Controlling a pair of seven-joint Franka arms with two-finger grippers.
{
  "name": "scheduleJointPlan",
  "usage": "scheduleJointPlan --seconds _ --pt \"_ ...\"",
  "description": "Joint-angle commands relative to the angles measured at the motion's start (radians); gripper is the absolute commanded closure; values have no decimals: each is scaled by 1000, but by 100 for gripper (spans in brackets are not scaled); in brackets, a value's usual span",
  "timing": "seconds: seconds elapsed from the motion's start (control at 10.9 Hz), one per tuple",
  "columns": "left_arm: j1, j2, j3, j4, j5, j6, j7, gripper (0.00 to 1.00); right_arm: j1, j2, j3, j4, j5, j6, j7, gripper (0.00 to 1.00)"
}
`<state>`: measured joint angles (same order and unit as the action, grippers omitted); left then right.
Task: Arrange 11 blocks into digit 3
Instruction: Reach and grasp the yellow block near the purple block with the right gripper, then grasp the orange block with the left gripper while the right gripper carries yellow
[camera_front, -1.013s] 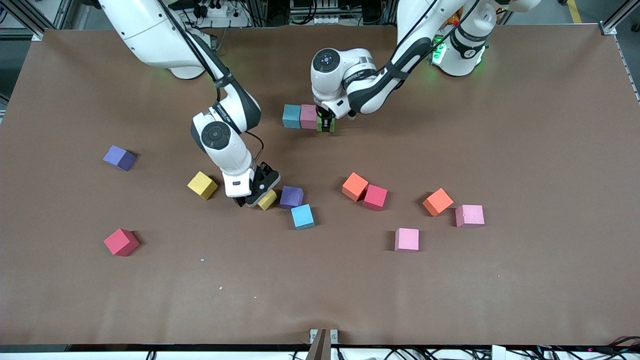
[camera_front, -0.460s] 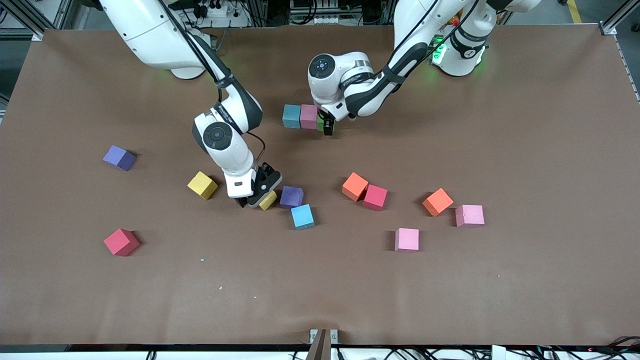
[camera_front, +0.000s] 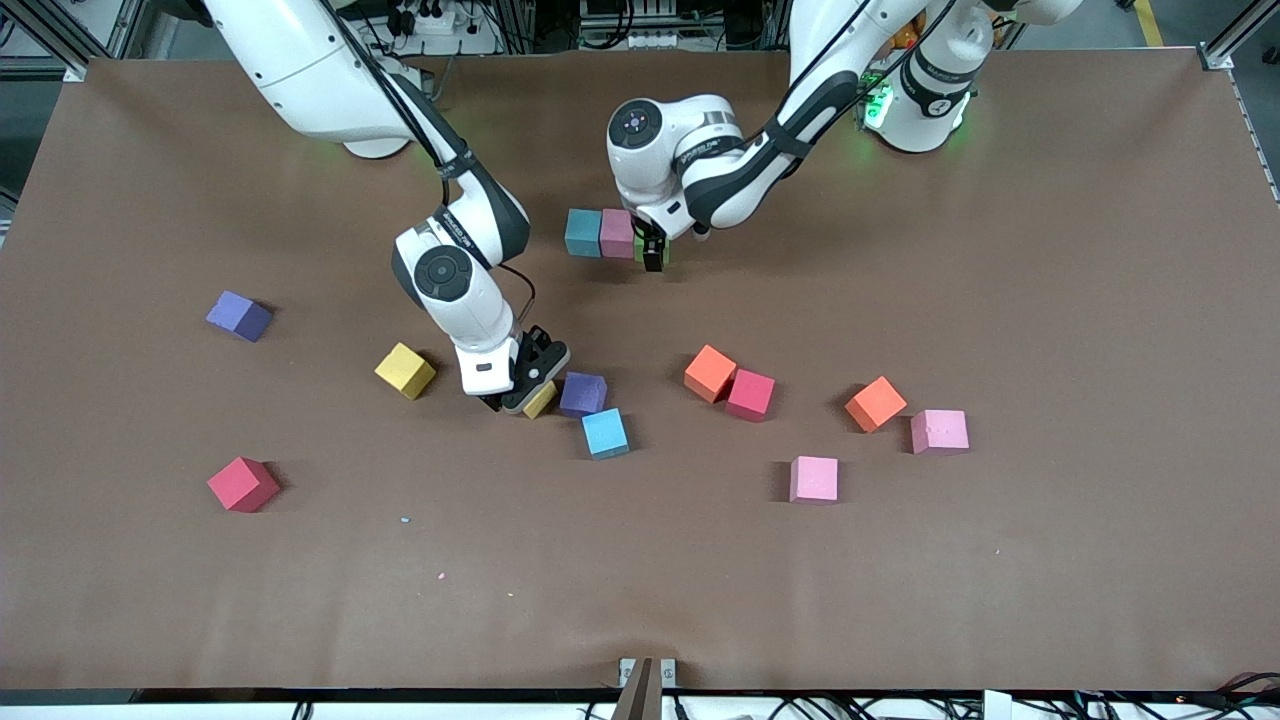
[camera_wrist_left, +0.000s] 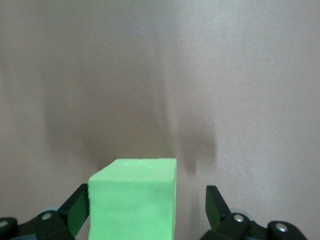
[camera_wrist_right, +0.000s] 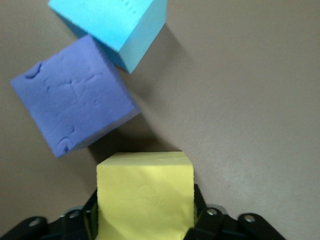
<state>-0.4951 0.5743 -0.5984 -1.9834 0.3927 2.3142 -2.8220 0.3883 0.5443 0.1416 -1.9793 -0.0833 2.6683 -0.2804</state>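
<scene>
Matte yellow foam cube (camera_wrist_right: 145, 192) between right hand's closing fingers, left hand (camera_wrist_left: 145, 215) (fingers apart) beside green cube (camera_wrist_left: 134, 200).

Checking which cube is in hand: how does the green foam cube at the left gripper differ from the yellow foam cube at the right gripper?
The green foam cube sits beside the pink cube in the row, with the left gripper open around it. The yellow foam cube sits between the right gripper fingers, next to the purple cube. Both look alike in size and shape.
</scene>
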Motion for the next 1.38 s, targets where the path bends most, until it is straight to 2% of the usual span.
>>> scheduleJointPlan --seconds 0.0,0.09,0.28,0.46,0.55,0.74,1.1,1.29 --pt "-17 -51 -27 5 52 -68 -275 0 -6 -3 -2 25 -1 -13 12 75" --pt "-17 -62 -29 8 52 -85 -264 0 -9 -12 -2 23 0 -19 12 88" --pt "0 -95 -29 8 51 -102 -220 0 -34 -49 -2 25 2 -88 10 100" --pt "58 -120 -29 6 49 -116 -147 0 -54 -90 -2 20 48 -169 14 100" --pt "94 -131 -29 6 49 -124 -105 0 -57 -115 -2 14 109 -223 36 100" --pt "160 -157 -29 6 48 -125 -7 0 -57 -171 -2 -1 160 -312 160 100" --pt "271 -139 -29 47 40 -113 365 0 16 -231 3 -79 200 -294 586 100" --pt "288 -87 -29 113 38 -111 548 0 62 -251 4 -137 211 -210 739 100"
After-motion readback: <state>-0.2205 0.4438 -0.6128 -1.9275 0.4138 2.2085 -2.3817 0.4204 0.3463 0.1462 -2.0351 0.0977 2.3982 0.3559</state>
